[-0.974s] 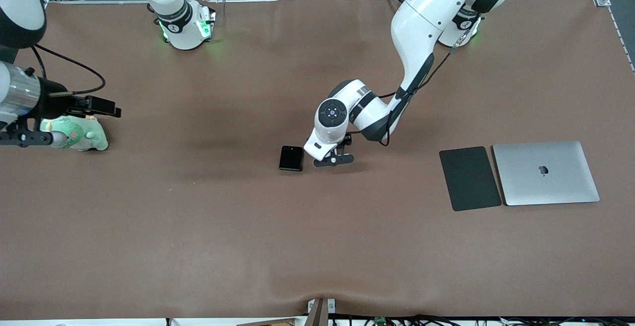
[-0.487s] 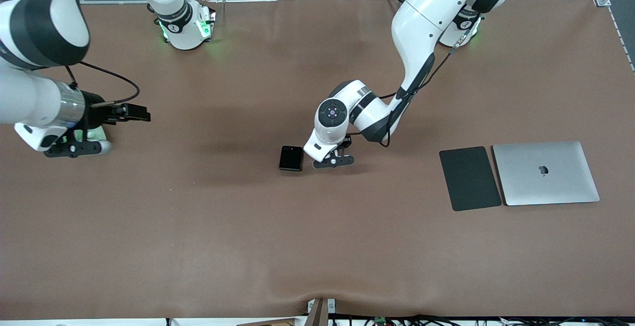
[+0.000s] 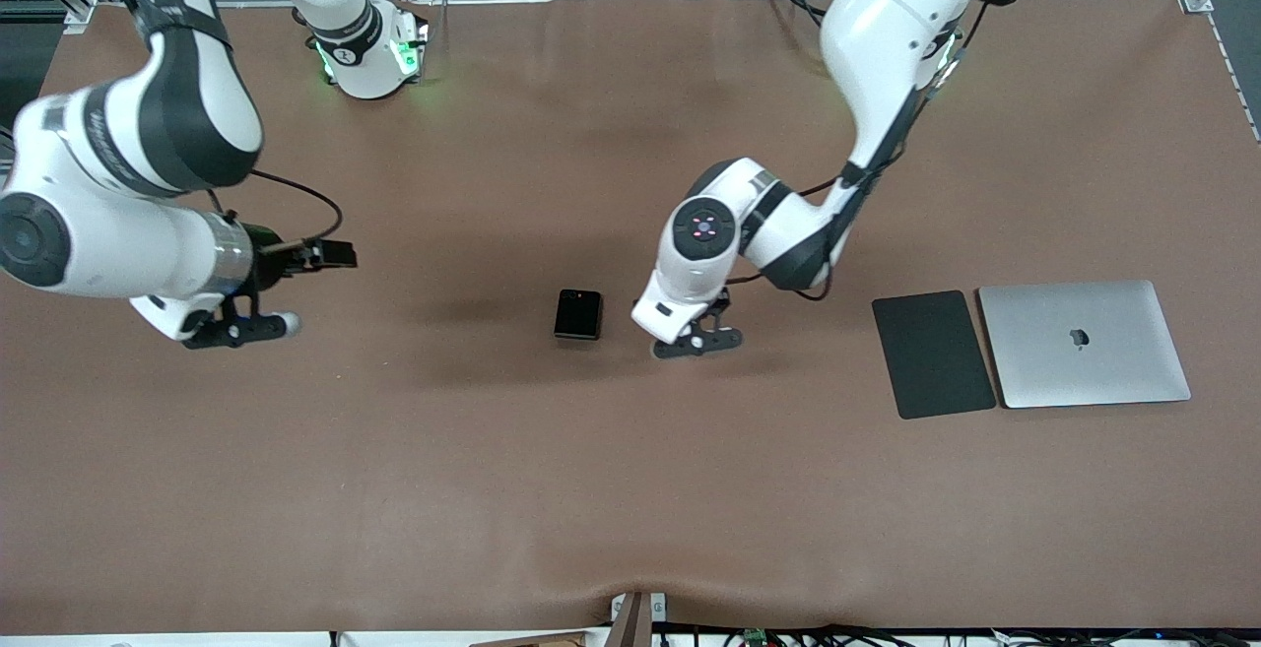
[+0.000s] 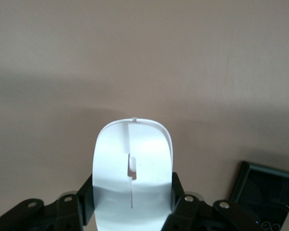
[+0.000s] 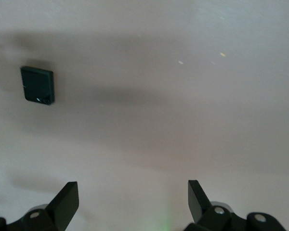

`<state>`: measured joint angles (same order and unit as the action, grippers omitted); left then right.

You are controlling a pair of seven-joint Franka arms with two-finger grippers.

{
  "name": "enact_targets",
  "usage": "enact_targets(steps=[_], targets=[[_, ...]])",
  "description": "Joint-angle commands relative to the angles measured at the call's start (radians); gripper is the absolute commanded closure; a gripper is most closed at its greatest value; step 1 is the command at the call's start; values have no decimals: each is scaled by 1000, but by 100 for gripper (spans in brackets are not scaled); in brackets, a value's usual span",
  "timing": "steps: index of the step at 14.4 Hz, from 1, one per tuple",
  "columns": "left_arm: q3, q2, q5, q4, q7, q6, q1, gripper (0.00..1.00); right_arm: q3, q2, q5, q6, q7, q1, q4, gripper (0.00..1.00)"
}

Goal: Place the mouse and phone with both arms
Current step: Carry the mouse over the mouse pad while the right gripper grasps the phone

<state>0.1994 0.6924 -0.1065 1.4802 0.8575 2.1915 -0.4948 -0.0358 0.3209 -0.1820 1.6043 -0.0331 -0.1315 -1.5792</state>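
Note:
My left gripper (image 3: 695, 340) is shut on the white mouse (image 4: 134, 163), which shows only in the left wrist view, gripped by its sides between the black fingers (image 4: 179, 195). The gripper holds it low over the table, beside the black phone (image 3: 577, 314), toward the left arm's end from it. The phone lies flat near the table's middle and also shows in the left wrist view (image 4: 267, 190) and small in the right wrist view (image 5: 37, 85). My right gripper (image 3: 236, 328) is open and empty over bare table toward the right arm's end.
A dark grey pad (image 3: 932, 354) and a closed silver laptop (image 3: 1084, 343) lie side by side toward the left arm's end. The brown table (image 3: 630, 489) stretches wide between the grippers and the front camera. The green plush is not visible.
My left gripper has shifted away from the phone toward the pad, carrying the mouse. My right arm has swung in from the table's end toward the middle, hiding the green plush from the front camera.

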Motion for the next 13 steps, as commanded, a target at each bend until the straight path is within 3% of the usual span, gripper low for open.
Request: enact_targets(steps=[1,7,13], targets=[[12,-115,-24,78,-70,-29,89,60,4,76,-33,75,-63,-45,27,0],[12,-241,-24,215,-357,-30,304,60,4,162,-36,225,-183,-135,27,0],[12,-246,-24,255,-671,-18,536,60,2,262,-37,368,-287,-241,30,0]])
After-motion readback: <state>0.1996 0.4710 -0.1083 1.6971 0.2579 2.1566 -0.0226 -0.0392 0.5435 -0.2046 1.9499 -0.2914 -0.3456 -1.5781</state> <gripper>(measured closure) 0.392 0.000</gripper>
